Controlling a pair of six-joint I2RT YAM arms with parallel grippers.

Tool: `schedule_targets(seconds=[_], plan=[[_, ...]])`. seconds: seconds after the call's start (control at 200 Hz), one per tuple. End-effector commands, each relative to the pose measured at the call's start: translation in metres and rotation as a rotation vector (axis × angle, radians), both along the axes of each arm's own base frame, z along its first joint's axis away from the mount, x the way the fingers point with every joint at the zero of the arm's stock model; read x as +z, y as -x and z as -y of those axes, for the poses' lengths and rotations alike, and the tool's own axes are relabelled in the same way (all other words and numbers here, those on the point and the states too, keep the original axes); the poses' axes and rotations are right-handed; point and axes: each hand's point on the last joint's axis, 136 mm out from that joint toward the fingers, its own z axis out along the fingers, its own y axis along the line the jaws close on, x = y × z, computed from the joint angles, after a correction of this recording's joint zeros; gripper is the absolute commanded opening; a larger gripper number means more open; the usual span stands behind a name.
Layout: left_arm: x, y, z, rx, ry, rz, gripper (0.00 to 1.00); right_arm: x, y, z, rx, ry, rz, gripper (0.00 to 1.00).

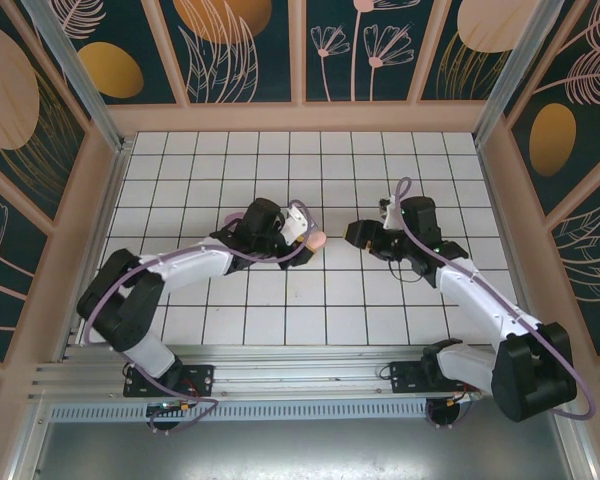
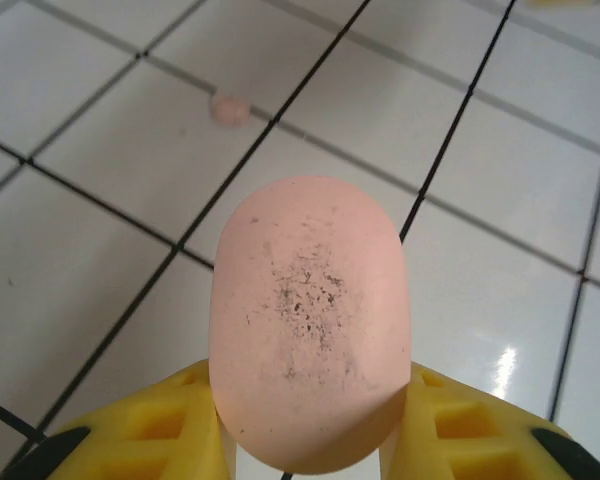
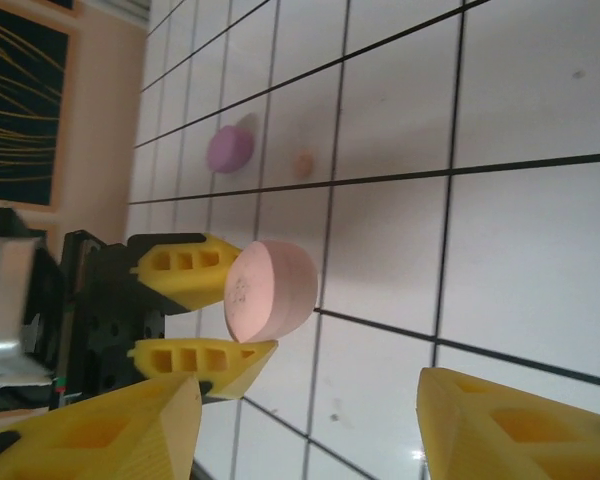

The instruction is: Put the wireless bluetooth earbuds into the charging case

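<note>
My left gripper (image 1: 305,241) is shut on a pale pink oval charging case (image 2: 310,320), pinched at its near end between the yellow fingers (image 2: 170,425). The case's flat, speckled face is turned toward the left wrist camera and its domed side faces away. It hangs a little above the tiles (image 3: 270,290). One tiny pink earbud (image 2: 230,108) lies on the tiles beyond it, and in the right wrist view a second earbud (image 3: 303,163) shows farther back. My right gripper (image 3: 310,400) stands open and empty, facing the held case from the right (image 1: 355,235).
A lilac rounded piece (image 3: 229,148), larger than the bud, lies on the white grid floor (image 1: 280,160) near the second pink earbud. Wooden walls with dark floral panels (image 1: 300,60) enclose the floor on three sides.
</note>
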Motion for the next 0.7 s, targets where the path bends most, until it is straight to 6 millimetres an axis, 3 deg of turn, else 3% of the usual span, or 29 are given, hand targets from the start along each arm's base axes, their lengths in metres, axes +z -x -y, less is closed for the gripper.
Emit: schedule_targets(seconds=[0.0, 0.345, 0.696], plan=[[0.016, 0.023, -0.001, -0.045, 0.044, -0.045, 0.29, 0.032, 0.012, -0.020, 0.050, -0.081, -0.018, 0.61], [0.064, 0.046, -0.005, -0.090, 0.157, -0.027, 0.29, 0.046, 0.030, -0.066, 0.156, -0.049, 0.001, 0.65], [0.090, 0.061, -0.005, -0.127, 0.231, -0.037, 0.29, 0.047, 0.035, -0.070, 0.160, -0.062, -0.015, 0.64]])
